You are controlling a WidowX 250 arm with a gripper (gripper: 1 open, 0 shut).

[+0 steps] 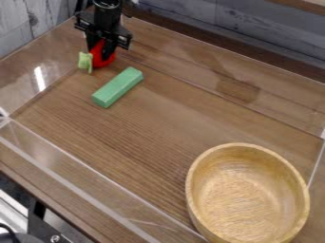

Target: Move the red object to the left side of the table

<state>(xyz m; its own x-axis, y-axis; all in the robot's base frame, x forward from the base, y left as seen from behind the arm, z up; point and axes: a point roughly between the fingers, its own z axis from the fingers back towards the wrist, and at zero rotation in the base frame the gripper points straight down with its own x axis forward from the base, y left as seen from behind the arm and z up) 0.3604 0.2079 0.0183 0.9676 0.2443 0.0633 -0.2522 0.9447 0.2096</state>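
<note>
Right at the fingertips of the gripper (101, 46), the red toy fruit (101, 57) lies directly below and between the dark fingers, with no sideways gap that shows. The fingers seem to come down around its top, parted by roughly the fruit's own breadth; whether they grip it or only straddle it, I cannot tell, nor whether it is raised off the wood. The fruit is round, so it offers no long axis to line up with. Its pale green leafy piece (84, 62) juts out just beside the fingertips, toward the left of the view.

A little farther from the gripper, toward the camera and slightly right, the green block (117, 86) lies slantwise on the tabletop (150, 142), near the fruit but apart from it. Farthest off, well toward the camera and to the right, is the wooden bowl (193, 185).

With a single arm and the fruit right under it, the coming move looks to depend on that vertical relation: little or no sideways reach, then either a firmer hold or a release. If left means the left of the view, the fruit already sits well over that way, so the job seems close to its end. A sideways pull could catch the leafy piece first.
</note>
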